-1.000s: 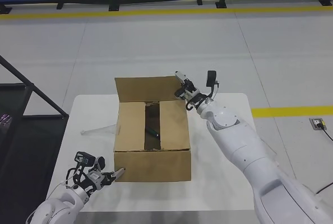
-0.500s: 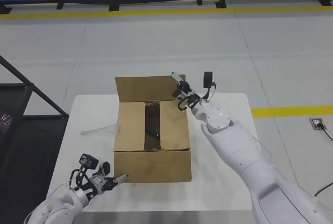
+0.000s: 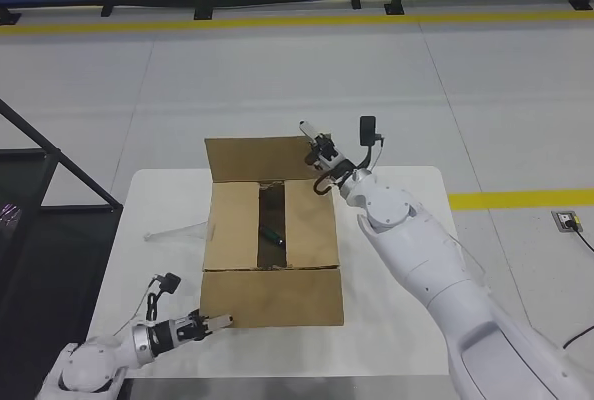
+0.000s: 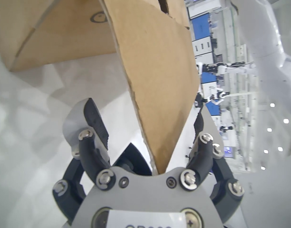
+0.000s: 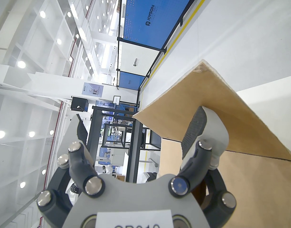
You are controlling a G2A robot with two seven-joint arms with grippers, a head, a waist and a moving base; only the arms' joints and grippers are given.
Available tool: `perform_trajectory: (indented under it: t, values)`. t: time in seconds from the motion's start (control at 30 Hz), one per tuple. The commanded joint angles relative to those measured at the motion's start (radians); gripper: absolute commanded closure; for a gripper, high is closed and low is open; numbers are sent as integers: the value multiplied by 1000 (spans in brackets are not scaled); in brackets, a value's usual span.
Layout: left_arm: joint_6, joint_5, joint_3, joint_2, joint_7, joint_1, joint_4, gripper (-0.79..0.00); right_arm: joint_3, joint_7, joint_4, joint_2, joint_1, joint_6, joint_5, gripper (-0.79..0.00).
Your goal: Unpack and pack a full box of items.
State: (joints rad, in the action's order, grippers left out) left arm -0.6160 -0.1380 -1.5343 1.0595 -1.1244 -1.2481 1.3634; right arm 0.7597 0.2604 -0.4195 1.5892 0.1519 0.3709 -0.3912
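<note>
A brown cardboard box [image 3: 232,225] stands in the middle of the white table [image 3: 392,300]. Its far flap [image 3: 257,157] stands up and its near flap [image 3: 272,297] hangs out over the front. The two inner flaps lie almost shut, and a dark item [image 3: 270,237] shows in the gap between them. My left gripper [image 3: 214,322] is at the near flap's left corner. In the left wrist view it [image 4: 150,124] is open, with that flap's corner [image 4: 159,91] between its fingers. My right gripper [image 3: 317,150] is open at the far flap's right end; one finger [image 5: 197,124] lies over the flap [image 5: 219,105].
A black metal frame [image 3: 37,190] stands off the table's left side. A thin pale strip [image 3: 177,232] lies on the table left of the box. Bare table surface runs right of the box under my right arm.
My left gripper has dropped lower and slid in to the near flap's left corner. My right gripper has shifted a little left along the far flap's top edge.
</note>
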Motion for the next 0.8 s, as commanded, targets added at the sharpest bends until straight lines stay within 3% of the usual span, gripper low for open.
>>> perform_trajectory:
  t: [0.0,0.1,0.27,0.4,0.43,0.77]
  values:
    - [19,-128,0,-5,-98,25,-44,-699,2,1,6,4,-2,-10,6,-785]
    - [51,-166,4,-12,-131,49,-70,-653,8,3,16,11,-5,-12,13,-785]
    - [70,-209,27,-20,-149,66,-90,-483,20,13,33,19,-10,-10,20,-785]
    - [68,-224,42,-25,-148,73,-101,-231,30,16,42,25,-10,-8,25,-785]
    - [64,-224,43,-27,-143,74,-100,0,32,16,44,26,-10,-8,27,-785]
    - [59,-236,78,-55,-139,52,-62,0,52,29,56,40,-15,-14,48,-785]
